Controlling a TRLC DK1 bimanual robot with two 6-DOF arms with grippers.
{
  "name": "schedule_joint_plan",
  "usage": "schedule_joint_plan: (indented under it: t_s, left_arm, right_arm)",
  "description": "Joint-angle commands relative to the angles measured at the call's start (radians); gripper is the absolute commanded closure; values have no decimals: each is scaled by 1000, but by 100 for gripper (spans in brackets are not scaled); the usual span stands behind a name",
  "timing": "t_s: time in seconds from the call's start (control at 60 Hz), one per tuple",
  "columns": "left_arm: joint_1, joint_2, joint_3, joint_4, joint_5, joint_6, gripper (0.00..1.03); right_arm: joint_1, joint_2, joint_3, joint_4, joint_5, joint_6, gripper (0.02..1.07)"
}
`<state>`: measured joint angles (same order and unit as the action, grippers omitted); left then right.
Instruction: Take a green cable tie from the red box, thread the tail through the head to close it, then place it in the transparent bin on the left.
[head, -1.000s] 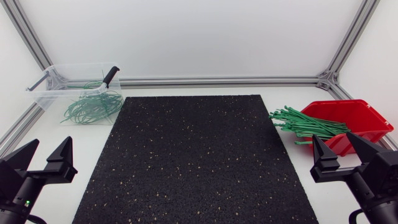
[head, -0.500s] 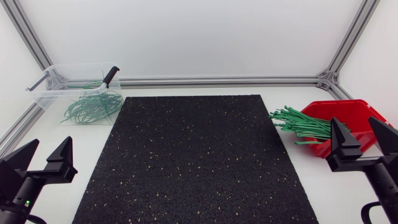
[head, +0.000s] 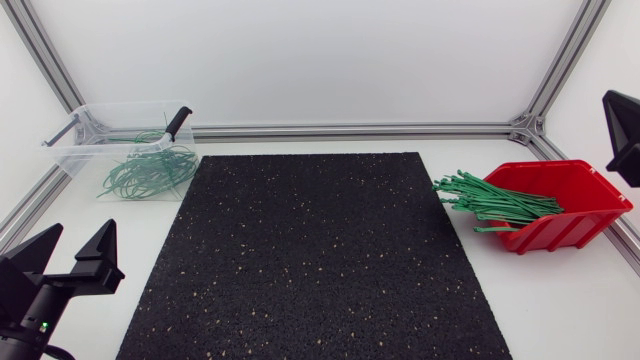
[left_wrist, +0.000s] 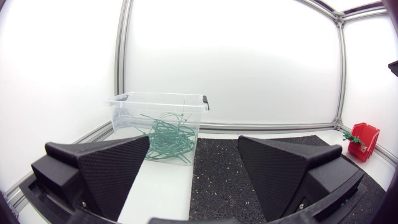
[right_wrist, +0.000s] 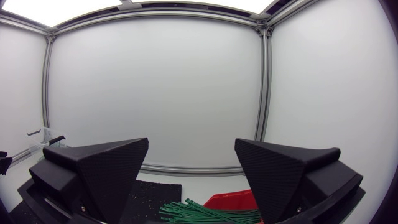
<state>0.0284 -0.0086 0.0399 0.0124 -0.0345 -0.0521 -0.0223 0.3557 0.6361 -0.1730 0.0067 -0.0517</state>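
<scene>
The red box (head: 575, 205) stands at the table's right, and a bundle of green cable ties (head: 492, 201) spills out of its open side toward the mat. The transparent bin (head: 75, 150) at the back left holds several looped green ties (head: 148, 170). My left gripper (head: 80, 238) rests open and empty at the front left, far from both containers. Its wrist view looks past its gripper (left_wrist: 194, 146) to the bin (left_wrist: 134, 112) and the distant red box (left_wrist: 364, 134). My right gripper (right_wrist: 191, 148) hangs open and empty, high over the red box (right_wrist: 233, 200) and the ties (right_wrist: 196, 213). The head view shows only one of its fingers (head: 622, 132).
A black speckled mat (head: 310, 255) covers the middle of the table. A black handle sits on the bin's right end. Aluminium frame rails (head: 350, 130) run along the back and sides of the table.
My right gripper has lifted from the front right, passing over the red box, and has mostly left the head view at the right edge. The left arm stayed still.
</scene>
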Motion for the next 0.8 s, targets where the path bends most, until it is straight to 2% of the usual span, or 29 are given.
schedule_joint_plan:
  t_s: [0.0, 0.133, 0.417, 0.6, 0.783]
  left_arm:
    - [8, -7, -41, -9, -1, 0, 4]
    - [8, -7, -41, -9, -1, 0, 4]
    - [8, -7, -41, -9, -1, 0, 4]
    - [8, -7, -41, -9, -1, 0, 4]
    - [7, -7, -41, -11, -1, 0, 4]
  right_arm:
    - [1, 83, 105, -69, 10, 16, 6]
    - [-5, 229, 272, -253, 4, 1, 6]
    - [-10, 480, 505, -554, -50, -208, 6]
    - [-44, 612, 560, -658, -68, -494, 8]
    - [-77, 743, 593, -744, -77, -674, 9]
